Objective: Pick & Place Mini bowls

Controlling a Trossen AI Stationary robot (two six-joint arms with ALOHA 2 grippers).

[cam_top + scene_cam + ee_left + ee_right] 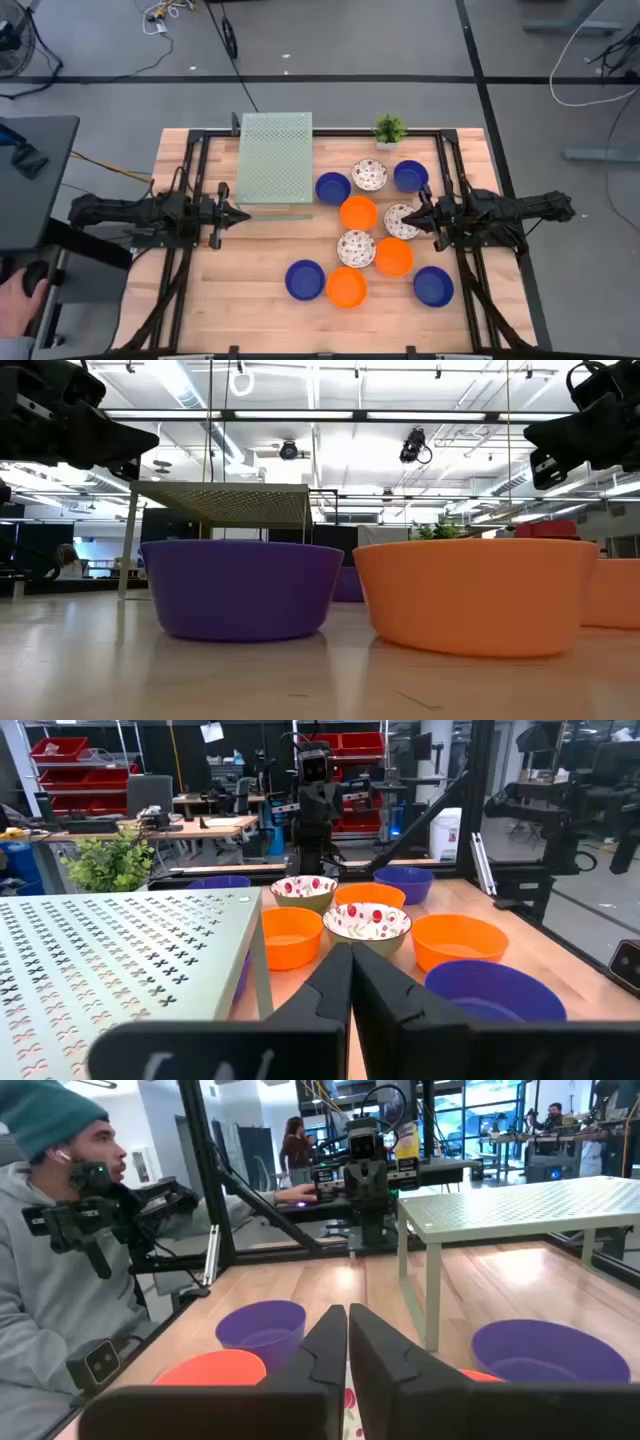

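Several mini bowls stand on their bases on the right half of the wooden table: blue ones (pixel 333 187) (pixel 410 176) (pixel 305 280) (pixel 433 286), orange ones (pixel 358 213) (pixel 393 256) (pixel 346 287), and white red-speckled ones (pixel 369 175) (pixel 400 221) (pixel 356 248). My right gripper (pixel 412 214) is shut and hovers above the speckled bowl at the right. My left gripper (pixel 247 213) is shut and sits left of centre, beside the green rack, pointing toward the bowls (pixel 368 921). In the low view both arms hang high above a blue bowl (pixel 240 588) and an orange bowl (pixel 480 592).
A pale green perforated rack (pixel 275 158) stands on legs at the far centre of the table. A small potted plant (pixel 390 129) sits at the far edge. A person (pixel 60 1270) sits off the table's left side, one hand (pixel 20 300) showing. Bare wood lies near-left.
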